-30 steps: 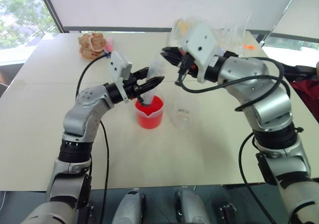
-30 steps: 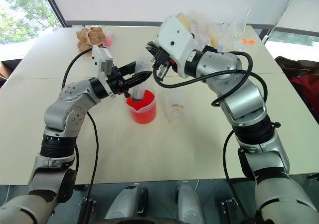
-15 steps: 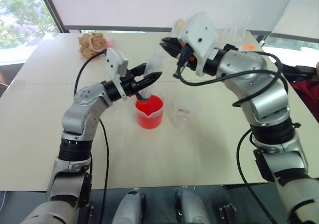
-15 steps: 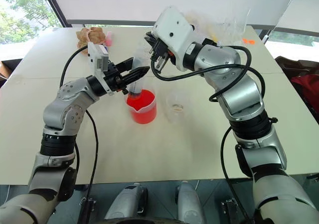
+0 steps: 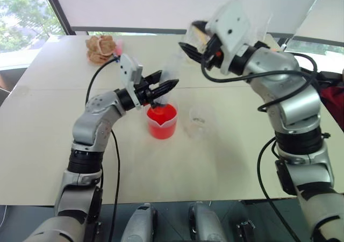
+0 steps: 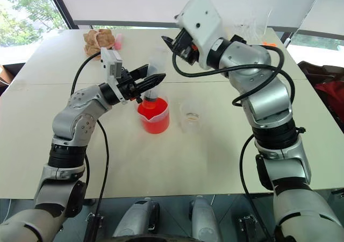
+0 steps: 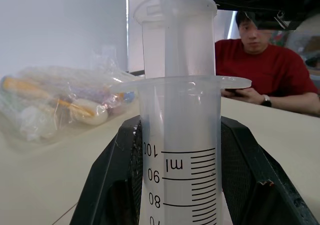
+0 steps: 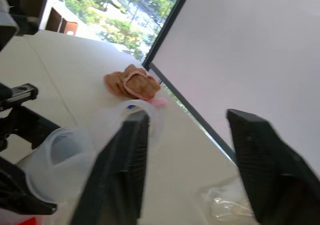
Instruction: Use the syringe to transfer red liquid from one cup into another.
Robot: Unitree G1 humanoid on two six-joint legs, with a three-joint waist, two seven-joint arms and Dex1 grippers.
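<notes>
syringe (image 7: 180,150) | clamped in left tool (image 6: 153,81) | over beaker (image 6: 152,117)

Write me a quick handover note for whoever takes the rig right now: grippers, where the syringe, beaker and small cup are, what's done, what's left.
Left gripper: shut on the syringe barrel, tip in the beaker of red liquid.
Right gripper: open, near the plunger end, holding nothing.
Small cup: beside the beaker, no red liquid visible inside.
Done: syringe placed in beaker.
Left: draw liquid, move syringe over small cup, press out.
</notes>
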